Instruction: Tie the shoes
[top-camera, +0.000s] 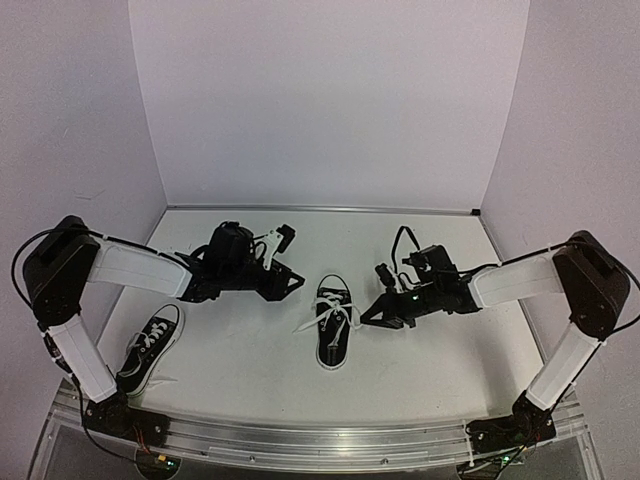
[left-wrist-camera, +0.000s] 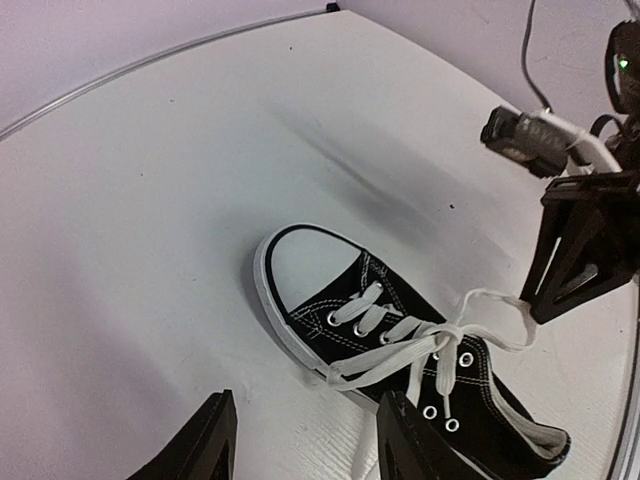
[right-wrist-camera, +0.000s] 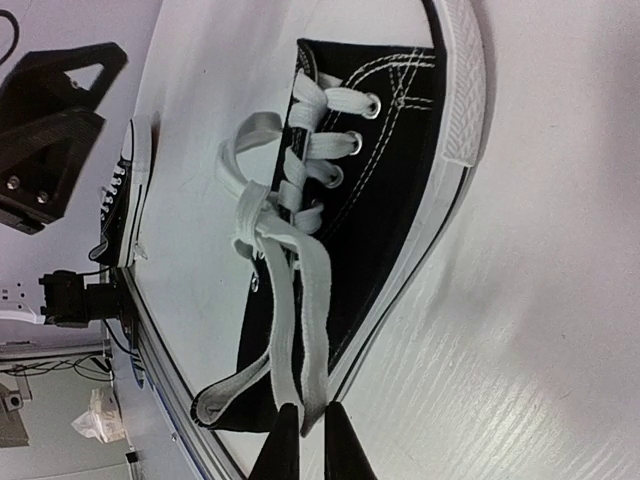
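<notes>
Tying step: judged to be drawing the bow's loops out sideways so the knot over the tongue can tighten.
Middle shoe (top-camera: 333, 330): flat on the table (top-camera: 430, 380) between the two arms, toe cap pointing away from the bases, laces tied in a bow, with a loop on each side.
Second shoe (top-camera: 150, 343): near the left arm's base, well apart from both grippers, its laces lying slack.
Right gripper (top-camera: 370, 316): just beside the middle shoe's right side; in its wrist view the fingers are nearly pressed together, pinching a flat loop of lace (right-wrist-camera: 300, 300) that runs back to the knot.
Left gripper (top-camera: 285, 282): near the shoe's left side and apart from it; its fingers are spread with nothing between them.
Free lace end: trails off the shoe's left side onto the table, untouched.
Doing it well: have the left gripper take the bow's left loop, then pull both sides evenly and outward.
Risk: a one-sided pull by the right gripper would likely drag or turn the light shoe instead of tightening the lace.
</notes>
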